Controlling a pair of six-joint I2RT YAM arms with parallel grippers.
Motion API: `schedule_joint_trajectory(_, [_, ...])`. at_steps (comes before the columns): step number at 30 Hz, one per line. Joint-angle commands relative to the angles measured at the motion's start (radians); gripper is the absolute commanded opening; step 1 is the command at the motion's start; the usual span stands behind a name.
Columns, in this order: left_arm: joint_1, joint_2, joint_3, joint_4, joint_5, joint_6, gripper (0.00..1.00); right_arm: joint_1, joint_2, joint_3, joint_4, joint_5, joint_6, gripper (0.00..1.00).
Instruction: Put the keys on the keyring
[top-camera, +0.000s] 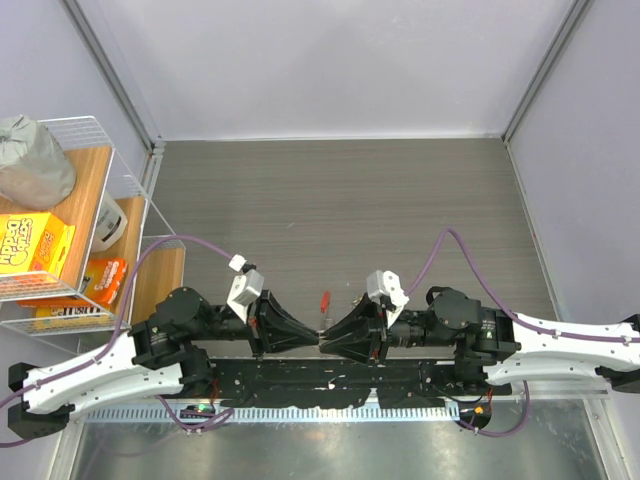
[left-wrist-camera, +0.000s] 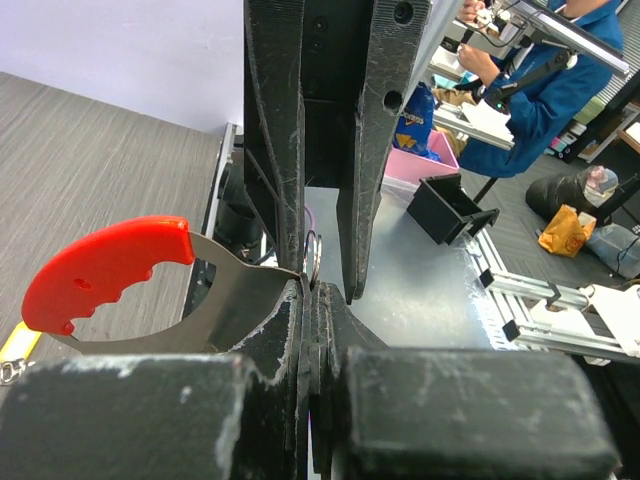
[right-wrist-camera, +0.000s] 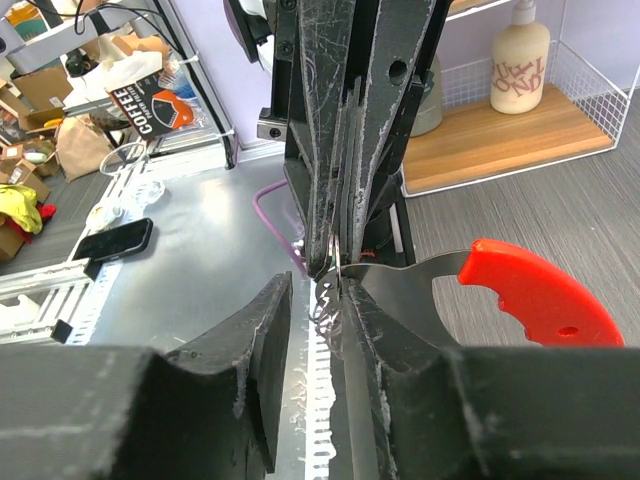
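Observation:
The keyring (left-wrist-camera: 250, 300) is a silvery curved metal piece with a red plastic grip (left-wrist-camera: 105, 268), held in the air between my two arms. My left gripper (left-wrist-camera: 312, 290) is shut on its thin metal edge. In the top view the red grip (top-camera: 324, 300) sticks out just beyond the meeting fingertips of the left gripper (top-camera: 311, 341) and right gripper (top-camera: 329, 342). My right gripper (right-wrist-camera: 318, 285) stands open; the keyring's wire ring (right-wrist-camera: 330, 292) lies against its right finger (right-wrist-camera: 390, 345). A yellow key tag (left-wrist-camera: 16, 345) shows at the left edge of the left wrist view.
A white wire rack (top-camera: 120, 170) with wooden shelves, a yellow box (top-camera: 30, 250) and a grey bag (top-camera: 30, 160) stands at the far left. Purple-grey walls (top-camera: 330, 60) close the back and sides. A phone (right-wrist-camera: 112, 240) lies on the metal front strip.

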Motion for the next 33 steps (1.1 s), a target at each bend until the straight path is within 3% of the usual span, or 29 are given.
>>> schedule_joint_trajectory(1, [0.003, -0.012, 0.007, 0.109, -0.029, -0.008, 0.0, 0.006, -0.007, 0.024, -0.025, 0.011, -0.005, 0.33])
schedule_joint_trajectory(6, [0.003, -0.012, 0.008, 0.107, -0.026, -0.01, 0.0, 0.009, -0.008, 0.03, -0.045, 0.022, -0.011, 0.34])
schedule_joint_trajectory(17, [0.002, -0.008, 0.01, 0.112, 0.011, -0.018, 0.0, 0.008, -0.07, 0.065, -0.171, 0.163, -0.052, 0.47])
schedule_joint_trajectory(31, [-0.006, 0.0, 0.008, 0.101, 0.032, -0.013, 0.0, 0.008, -0.05, 0.157, -0.254, 0.143, -0.089, 0.54])
schedule_joint_trajectory(33, [-0.007, 0.001, 0.008, 0.1, 0.032, -0.012, 0.0, 0.008, -0.047, 0.168, -0.261, 0.082, -0.092, 0.56])
